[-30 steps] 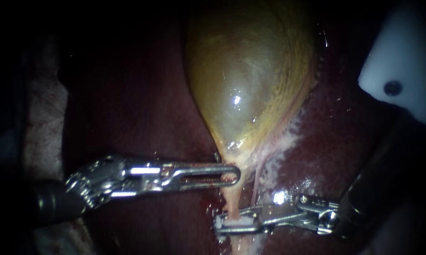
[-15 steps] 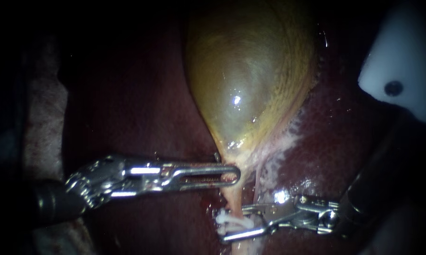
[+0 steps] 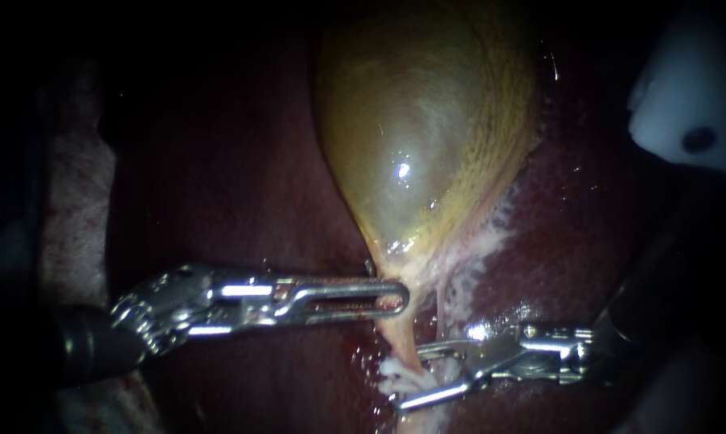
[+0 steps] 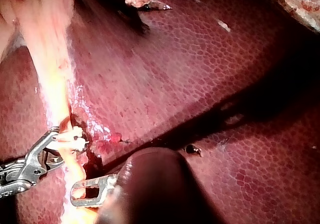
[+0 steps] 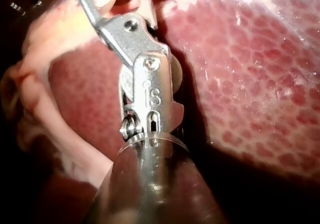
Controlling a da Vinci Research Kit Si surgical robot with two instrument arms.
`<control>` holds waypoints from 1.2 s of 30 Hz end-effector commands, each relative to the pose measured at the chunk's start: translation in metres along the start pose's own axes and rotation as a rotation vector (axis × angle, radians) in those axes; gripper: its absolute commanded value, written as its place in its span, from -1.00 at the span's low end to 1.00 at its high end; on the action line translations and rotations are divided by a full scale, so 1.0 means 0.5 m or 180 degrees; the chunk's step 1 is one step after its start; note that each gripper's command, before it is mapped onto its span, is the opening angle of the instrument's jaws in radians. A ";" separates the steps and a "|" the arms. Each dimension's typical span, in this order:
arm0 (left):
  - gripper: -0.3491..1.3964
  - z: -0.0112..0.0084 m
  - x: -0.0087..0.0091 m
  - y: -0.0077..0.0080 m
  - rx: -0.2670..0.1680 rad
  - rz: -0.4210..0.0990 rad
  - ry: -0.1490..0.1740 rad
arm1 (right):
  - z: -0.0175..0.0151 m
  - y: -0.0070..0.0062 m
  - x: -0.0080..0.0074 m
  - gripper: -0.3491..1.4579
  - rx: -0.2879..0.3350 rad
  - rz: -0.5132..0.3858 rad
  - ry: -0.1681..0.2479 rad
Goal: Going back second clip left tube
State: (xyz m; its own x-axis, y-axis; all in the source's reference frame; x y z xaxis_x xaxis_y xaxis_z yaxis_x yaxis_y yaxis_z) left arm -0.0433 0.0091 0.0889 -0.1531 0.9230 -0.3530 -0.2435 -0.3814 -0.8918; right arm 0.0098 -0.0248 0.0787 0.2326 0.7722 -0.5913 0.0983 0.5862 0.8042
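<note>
Dim endoscope view, dark edges; glare on gallbladder [image 3: 415, 137] and left instrument [image 3: 395, 300].

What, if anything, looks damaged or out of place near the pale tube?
A small wet red patch stains the mottled dark-red liver beside the small white clip on the pale tube, like raw or bleeding tissue. Nothing else stands out.

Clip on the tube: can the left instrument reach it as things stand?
Probably not. The left instrument has its jaws shut on the tube just above the clip, and the right instrument straddles it with open jaws.
</note>
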 end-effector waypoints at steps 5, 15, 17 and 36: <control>-1.00 0.0000 0.0000 0.0000 -0.0001 0.0000 0.0000 | 0.0001 0.0000 0.0001 -0.07 0.0002 -0.0036 0.0001; -1.00 0.0000 0.0000 0.0001 0.0000 0.0000 0.0001 | 0.0038 0.0010 -0.0002 -0.07 -0.0029 -0.0095 0.0010; -1.00 0.0000 0.0000 0.0001 0.0000 0.0000 0.0001 | 0.0047 0.0013 -0.0003 -0.06 -0.0035 -0.0096 0.0013; -1.00 0.0000 0.0000 0.0001 0.0000 0.0000 0.0001 | 0.0061 0.0021 -0.0003 -0.04 -0.0045 -0.0191 0.0010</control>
State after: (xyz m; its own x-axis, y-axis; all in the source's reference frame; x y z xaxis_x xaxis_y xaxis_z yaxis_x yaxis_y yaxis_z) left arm -0.0433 0.0091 0.0889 -0.1528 0.9229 -0.3533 -0.2433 -0.3816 -0.8917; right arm 0.0127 -0.0251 0.0799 0.2252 0.7360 -0.6385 0.0991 0.6346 0.7665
